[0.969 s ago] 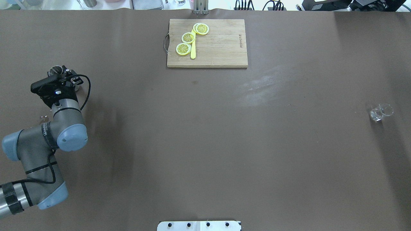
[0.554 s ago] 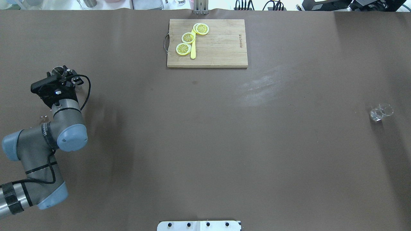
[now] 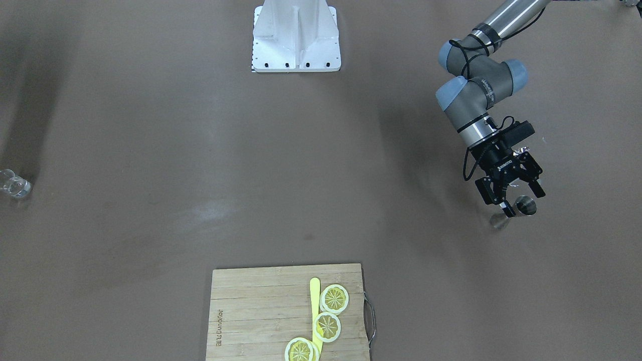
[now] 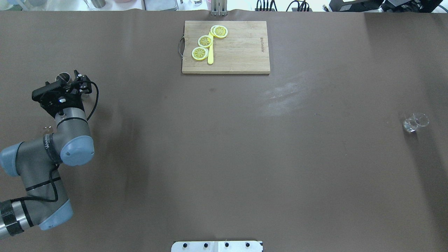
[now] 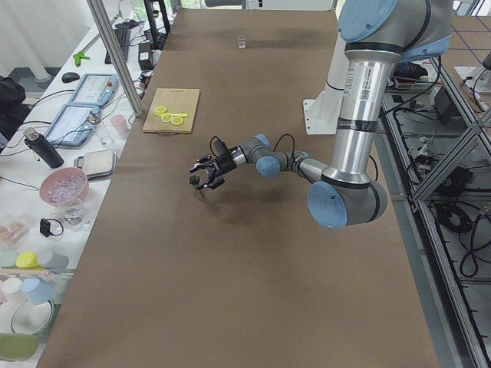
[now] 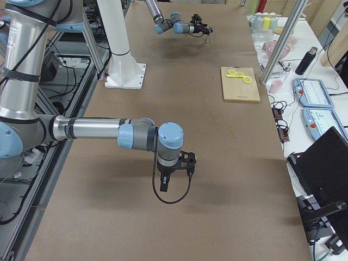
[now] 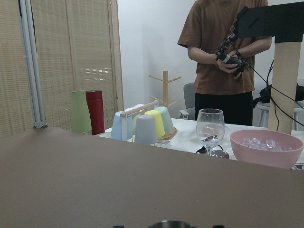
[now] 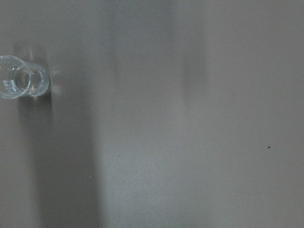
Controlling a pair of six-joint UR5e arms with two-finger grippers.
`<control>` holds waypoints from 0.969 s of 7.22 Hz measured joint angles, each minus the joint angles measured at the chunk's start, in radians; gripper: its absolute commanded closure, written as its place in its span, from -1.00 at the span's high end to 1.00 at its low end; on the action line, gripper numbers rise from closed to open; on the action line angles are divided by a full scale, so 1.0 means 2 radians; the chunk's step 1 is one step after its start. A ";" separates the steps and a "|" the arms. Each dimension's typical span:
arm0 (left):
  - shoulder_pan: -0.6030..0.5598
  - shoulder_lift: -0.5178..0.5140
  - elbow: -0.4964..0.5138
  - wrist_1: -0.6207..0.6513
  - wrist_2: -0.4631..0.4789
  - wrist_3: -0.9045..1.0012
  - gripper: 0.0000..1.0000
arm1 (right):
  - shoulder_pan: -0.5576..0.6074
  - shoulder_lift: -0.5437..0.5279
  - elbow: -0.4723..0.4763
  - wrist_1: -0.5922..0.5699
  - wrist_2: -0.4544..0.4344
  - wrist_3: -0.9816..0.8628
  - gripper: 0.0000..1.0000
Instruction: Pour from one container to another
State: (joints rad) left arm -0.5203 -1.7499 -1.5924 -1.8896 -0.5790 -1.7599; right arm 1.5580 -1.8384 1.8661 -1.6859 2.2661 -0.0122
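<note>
The steel jigger [image 4: 63,76] [image 3: 525,205] stands upright on the brown table at the far left. My left gripper [image 4: 77,81] [image 3: 524,200] [image 5: 201,178] lies level with it and is open, one finger on each side of the jigger; I see no contact. Only the jigger's rim [image 7: 171,223] shows at the bottom edge of the left wrist view. The clear glass [image 4: 415,122] [image 3: 14,184] [image 8: 23,79] stands far off at the table's right end. My right gripper [image 6: 175,176] hangs over that end near the glass; I cannot tell whether it is open or shut.
A wooden cutting board [image 4: 241,52] [image 3: 251,311] with lemon slices and a yellow knife lies at the table's far middle edge. The white robot base [image 3: 296,35] is at the near middle. Cups, a bowl and a person [image 7: 223,61] are beyond the far edge.
My left gripper has opened wider at the jigger, which now sits between its fingers. The jigger and the glass have stayed where they were.
</note>
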 measured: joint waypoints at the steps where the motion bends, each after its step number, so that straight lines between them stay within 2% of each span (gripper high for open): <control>1: 0.000 0.003 -0.009 0.002 -0.001 0.004 0.94 | 0.001 -0.003 -0.001 0.000 0.001 0.000 1.00; 3: 0.000 0.021 -0.048 0.016 -0.007 0.020 0.94 | 0.002 -0.002 -0.006 0.001 0.005 0.003 1.00; 7: 0.020 0.049 -0.138 0.085 -0.012 0.033 0.93 | 0.002 0.000 -0.009 0.002 0.006 0.004 1.00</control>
State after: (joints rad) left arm -0.4812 -1.6518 -1.8684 -1.7190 -0.6039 -1.6948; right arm 1.5611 -1.8378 1.8478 -1.6823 2.2780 -0.0038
